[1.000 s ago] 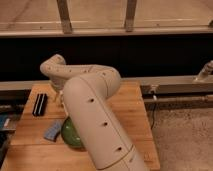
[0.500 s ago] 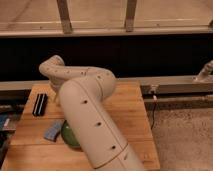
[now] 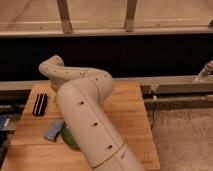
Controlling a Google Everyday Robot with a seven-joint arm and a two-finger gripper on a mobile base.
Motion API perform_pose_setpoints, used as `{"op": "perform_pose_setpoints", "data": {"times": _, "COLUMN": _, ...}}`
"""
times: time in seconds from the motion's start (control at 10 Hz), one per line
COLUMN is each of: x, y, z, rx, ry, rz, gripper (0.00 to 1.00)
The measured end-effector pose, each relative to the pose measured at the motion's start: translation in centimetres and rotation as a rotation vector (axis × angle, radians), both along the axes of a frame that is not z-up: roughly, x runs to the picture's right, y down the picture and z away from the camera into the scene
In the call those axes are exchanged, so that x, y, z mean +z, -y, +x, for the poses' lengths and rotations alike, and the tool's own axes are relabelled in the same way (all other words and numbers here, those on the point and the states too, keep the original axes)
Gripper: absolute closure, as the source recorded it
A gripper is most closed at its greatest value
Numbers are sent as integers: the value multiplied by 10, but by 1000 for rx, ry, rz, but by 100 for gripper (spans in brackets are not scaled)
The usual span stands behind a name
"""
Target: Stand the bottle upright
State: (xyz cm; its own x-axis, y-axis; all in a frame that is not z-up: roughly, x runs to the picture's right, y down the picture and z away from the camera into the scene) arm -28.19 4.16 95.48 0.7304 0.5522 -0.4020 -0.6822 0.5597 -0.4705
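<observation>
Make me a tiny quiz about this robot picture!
1. True or false: a bottle stands upright on the wooden table.
2. What lies near the table's left edge? A) dark oblong object B) banana C) red ball
3. Where is the gripper?
Key: 1 false, no bottle shows. 2 A. 3 Out of sight; the big arm covers the table's middle.
</observation>
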Motion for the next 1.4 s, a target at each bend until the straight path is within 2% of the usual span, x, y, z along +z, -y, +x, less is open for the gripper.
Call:
{"op": "perform_pose_setpoints", "data": {"times": 0.4, "x": 2, "y": -4, "z": -2, "rx": -8, "ry": -5, "rz": -11, "gripper": 22}}
{"op": "perform_pose_setpoints", "data": {"times": 0.5, "x": 2, "y": -5, "z": -3, "rx": -11, "ry": -3, "rz": -14, "gripper": 30}}
{"op": "perform_pose_setpoints", "data": {"times": 0.9, "x": 2, "y": -6, "z": -3, "rx": -18, "ry": 0, "rz": -18, "gripper": 71}}
{"op": "perform_pose_setpoints", "data": {"times": 1.0, "x": 1, "y": -5, "z": -4, "rx": -19, "ry": 2, "rz": -15, "gripper": 78}}
{"op": "perform_pose_setpoints", "data": {"times": 1.4, "x": -4, "y": 13, "z": -8, "rx": -29, "ry": 11, "rz": 20, "gripper": 80}}
